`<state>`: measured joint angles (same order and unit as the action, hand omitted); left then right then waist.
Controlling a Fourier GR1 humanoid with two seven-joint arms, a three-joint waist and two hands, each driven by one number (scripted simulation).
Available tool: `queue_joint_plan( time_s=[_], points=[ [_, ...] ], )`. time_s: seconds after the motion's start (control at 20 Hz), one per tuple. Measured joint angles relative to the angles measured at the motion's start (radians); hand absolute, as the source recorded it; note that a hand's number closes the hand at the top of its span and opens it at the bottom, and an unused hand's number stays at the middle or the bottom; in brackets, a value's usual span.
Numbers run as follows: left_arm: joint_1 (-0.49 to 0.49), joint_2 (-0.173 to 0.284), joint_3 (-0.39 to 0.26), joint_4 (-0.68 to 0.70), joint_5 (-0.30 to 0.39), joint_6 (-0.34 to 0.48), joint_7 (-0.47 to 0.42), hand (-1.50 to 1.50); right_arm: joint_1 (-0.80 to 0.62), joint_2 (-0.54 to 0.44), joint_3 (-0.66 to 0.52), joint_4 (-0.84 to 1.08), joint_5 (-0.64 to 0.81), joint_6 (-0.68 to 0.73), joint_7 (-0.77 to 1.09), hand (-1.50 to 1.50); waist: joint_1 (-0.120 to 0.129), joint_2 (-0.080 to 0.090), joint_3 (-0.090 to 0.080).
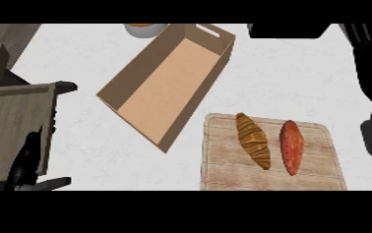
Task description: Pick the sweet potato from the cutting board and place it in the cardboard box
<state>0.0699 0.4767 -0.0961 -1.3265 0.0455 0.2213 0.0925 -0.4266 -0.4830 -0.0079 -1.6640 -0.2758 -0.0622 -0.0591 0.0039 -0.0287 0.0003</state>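
Okay, your biggest item is the white counter (291, 74). Next, the cardboard box (169, 82) lies tilted at upper centre, open side up. At lower right you have the cutting board (218, 173), with a croissant (253, 140) on it and the sweet potato (291, 147) just right of that, apart. The left hand (27, 165) sits at the lower left edge; you cannot tell its fingers. The right hand (361, 55) shows dark along the right edge, same problem.

Grey board (25, 124); seemingly black hand (25, 165)
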Motion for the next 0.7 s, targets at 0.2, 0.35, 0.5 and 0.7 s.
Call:
queue_joint_plan(
  time_s=[0.2,0.35,0.5,0.7],
  points=[
    [0.052,-0.030,0.015,-0.101,0.139,-0.068,0.083,0.00,0.181,0.018,-0.063,-0.062,0.056,-0.076,-0.109,-1.50,-0.054,0.002,0.009],
    [0.080,-0.011,-0.025,-0.106,0.111,-0.092,0.105,0.00,0.253,0.054,-0.162,-0.084,0.046,-0.153,-0.199,-1.50,-0.140,-0.026,0.022],
    [0.104,0.006,-0.034,-0.125,0.084,-0.087,0.093,0.00,0.390,0.086,-0.280,-0.014,0.081,-0.265,-0.247,-1.50,-0.197,-0.010,0.019],
    [0.097,0.006,-0.029,-0.119,0.044,-0.045,0.051,0.00,0.569,0.166,-0.349,-0.012,0.125,-0.315,-0.457,-1.50,-0.197,0.002,0.007]
  ],
)
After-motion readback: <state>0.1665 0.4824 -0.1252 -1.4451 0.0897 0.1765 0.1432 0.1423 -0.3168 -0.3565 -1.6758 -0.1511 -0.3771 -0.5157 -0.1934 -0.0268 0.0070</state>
